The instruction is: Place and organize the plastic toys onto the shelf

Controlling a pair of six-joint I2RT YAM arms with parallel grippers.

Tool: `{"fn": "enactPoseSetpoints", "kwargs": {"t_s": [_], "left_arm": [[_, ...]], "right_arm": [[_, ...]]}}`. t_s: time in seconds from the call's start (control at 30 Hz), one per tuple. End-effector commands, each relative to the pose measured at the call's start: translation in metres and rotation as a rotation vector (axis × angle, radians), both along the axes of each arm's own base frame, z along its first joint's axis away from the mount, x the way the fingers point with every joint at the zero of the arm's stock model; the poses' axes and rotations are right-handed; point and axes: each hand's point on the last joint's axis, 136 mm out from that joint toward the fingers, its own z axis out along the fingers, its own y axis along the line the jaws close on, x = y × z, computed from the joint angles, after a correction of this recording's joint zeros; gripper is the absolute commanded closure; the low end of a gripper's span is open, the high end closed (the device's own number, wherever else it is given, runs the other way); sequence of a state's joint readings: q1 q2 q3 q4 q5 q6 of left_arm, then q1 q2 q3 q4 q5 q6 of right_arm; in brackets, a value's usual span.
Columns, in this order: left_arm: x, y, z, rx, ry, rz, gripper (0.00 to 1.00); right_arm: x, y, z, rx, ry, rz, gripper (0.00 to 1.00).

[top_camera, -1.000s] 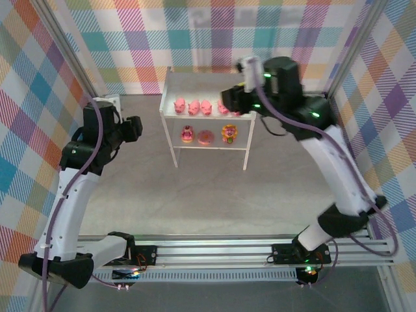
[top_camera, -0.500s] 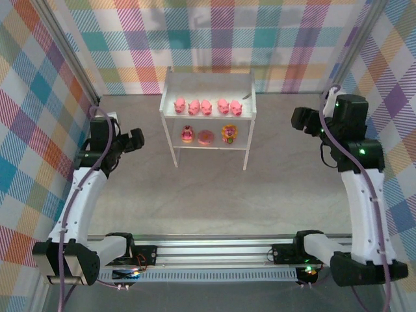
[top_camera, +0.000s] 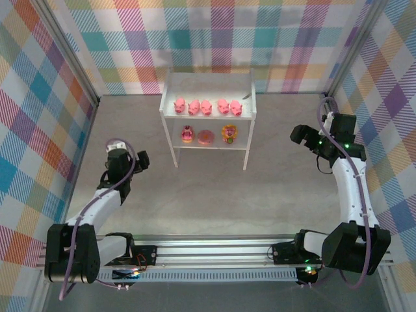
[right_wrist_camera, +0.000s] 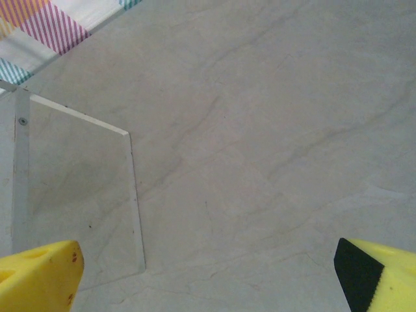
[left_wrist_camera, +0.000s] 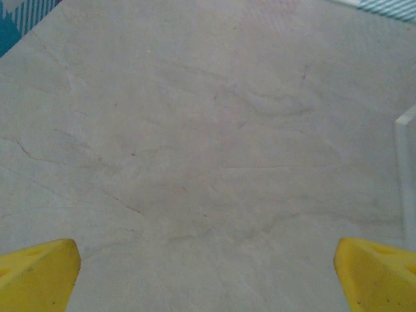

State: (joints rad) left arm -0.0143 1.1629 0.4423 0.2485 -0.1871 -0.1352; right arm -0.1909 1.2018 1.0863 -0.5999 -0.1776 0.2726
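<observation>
Left gripper (top_camera: 138, 159) and right gripper (top_camera: 298, 134) stand wide open, empty, well apart from the shelf (top_camera: 208, 83). Five pig figures (top_camera: 207, 106) line its upper tier; three other toys (top_camera: 206, 137) occupy the lower.

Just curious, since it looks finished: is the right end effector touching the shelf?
Apart. The top view shows bare table between the right end effector and the shelf.

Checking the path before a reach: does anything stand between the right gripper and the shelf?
Nothing visible does. The right gripper hangs open to the right of the shelf, with only bare table between them. The plastic toys sit on the shelf's two tiers, none in the gap.
</observation>
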Motion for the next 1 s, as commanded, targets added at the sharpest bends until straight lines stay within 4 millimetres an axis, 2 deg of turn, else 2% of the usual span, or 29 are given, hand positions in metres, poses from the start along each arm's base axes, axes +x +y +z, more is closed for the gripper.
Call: {"fn": "enactPoseSetpoints", "kwargs": {"t_s": [0.0, 0.17, 0.33, 0.4, 0.5, 0.57, 0.77, 0.9, 0.97], "left_arm": [[0.024, 0.009, 0.025, 0.049, -0.216, 0.015, 0.0], [0.038, 0.001, -0.004, 0.05, -0.205, -0.033, 0.0], [0.05, -0.026, -0.025, 0.118, -0.198, -0.139, 0.0], [0.05, -0.031, -0.028, 0.109, -0.152, -0.163, 0.0], [0.047, -0.038, -0.026, 0.12, -0.185, -0.202, 0.0], [0.044, -0.036, -0.024, 0.126, -0.211, -0.189, 0.0], [0.045, -0.036, -0.023, 0.125, -0.21, -0.187, 0.0], [0.044, -0.037, -0.024, 0.122, -0.209, -0.199, 0.0], [0.045, -0.038, -0.023, 0.122, -0.212, -0.2, 0.0]], "right_arm": [[0.011, -0.001, -0.004, -0.003, -0.043, 0.021, 0.01], [0.015, -0.002, -0.016, 0.004, -0.05, 0.014, 0.01], [0.019, -0.007, -0.025, -0.023, -0.105, -0.003, 0.01], [0.02, -0.01, -0.028, -0.048, -0.15, -0.009, 0.01], [0.019, -0.009, -0.034, -0.081, -0.23, 0.009, 0.01], [0.017, -0.005, -0.039, -0.107, -0.288, 0.035, 0.01], [0.013, 0.008, -0.073, -0.184, -0.44, 0.076, 0.01], [0.019, 0.025, -0.092, -0.226, -0.458, 0.136, 0.01], [0.025, 0.026, -0.095, -0.272, -0.484, 0.136, 0.01]]}}
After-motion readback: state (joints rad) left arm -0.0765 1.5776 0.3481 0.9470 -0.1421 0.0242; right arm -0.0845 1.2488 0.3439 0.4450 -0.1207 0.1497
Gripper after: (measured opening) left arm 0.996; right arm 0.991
